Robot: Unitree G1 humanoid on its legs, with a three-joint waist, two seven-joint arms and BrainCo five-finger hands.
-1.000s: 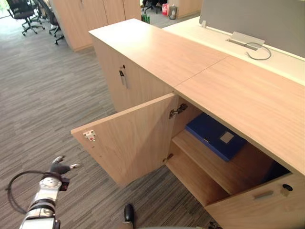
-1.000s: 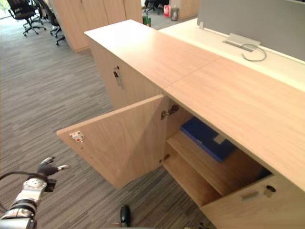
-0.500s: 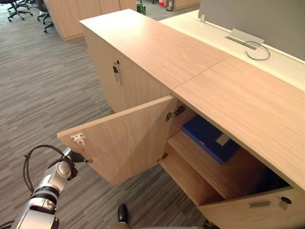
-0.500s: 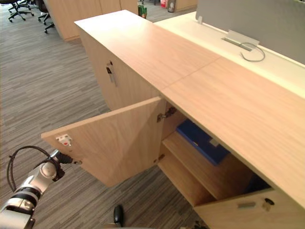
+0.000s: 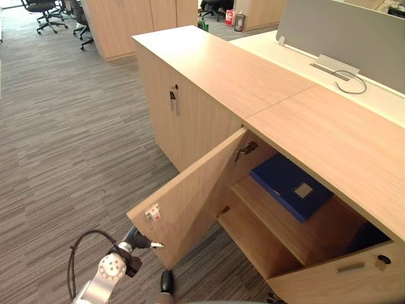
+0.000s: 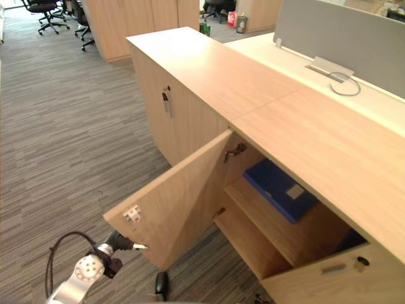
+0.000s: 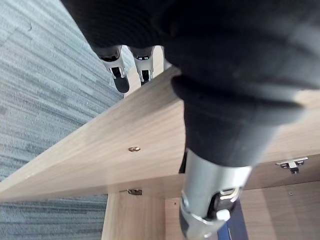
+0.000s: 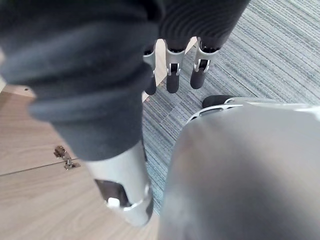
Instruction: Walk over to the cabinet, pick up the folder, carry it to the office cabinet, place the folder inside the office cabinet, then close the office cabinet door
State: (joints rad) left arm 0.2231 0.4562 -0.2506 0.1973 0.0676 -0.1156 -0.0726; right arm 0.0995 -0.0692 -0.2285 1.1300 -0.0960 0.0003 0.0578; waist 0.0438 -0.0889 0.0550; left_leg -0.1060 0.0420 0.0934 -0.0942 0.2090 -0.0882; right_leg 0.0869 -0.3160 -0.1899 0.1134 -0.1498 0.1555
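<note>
Carpet (image 5: 63, 139), grey and striped, covers the floor in the left eye view, and a long light-wood office cabinet (image 5: 297, 114) runs across it with one light-wood door (image 5: 196, 196) swung wide open. Inside, a flat dark blue folder (image 5: 290, 185) with a small pale label lies on the upper wooden shelf (image 5: 278, 221), well within the opening and apart from both hands. The left hand (image 5: 134, 240) sits low by the free outer corner of that door, just below a small white latch plate (image 5: 152, 213). One silver-tipped finger reaches over the door's inner face, and whether it touches I cannot tell from here. A second light-wood door (image 5: 342, 275) with a slim metal handle stands closed at the cabinet's right end. Behind the cabinet stands a white bench (image 5: 304, 57) carrying a grey partition screen (image 5: 348, 31). In the right eye view the layout is the same, with black office chairs (image 6: 44, 9) far off on the carpet and a closed neighbouring door (image 6: 183, 120) beside the open one. In the left wrist view the left hand's fingers (image 7: 118, 75) are straight and released, reaching past the door's wooden edge and grasping nothing, and the thumb stretches out apart from them. In the right wrist view the right hand (image 8: 172, 75) hangs above the carpet, its fingers (image 8: 202, 75) straight, released and empty, near a wooden panel with a small metal hinge (image 8: 64, 154).
</note>
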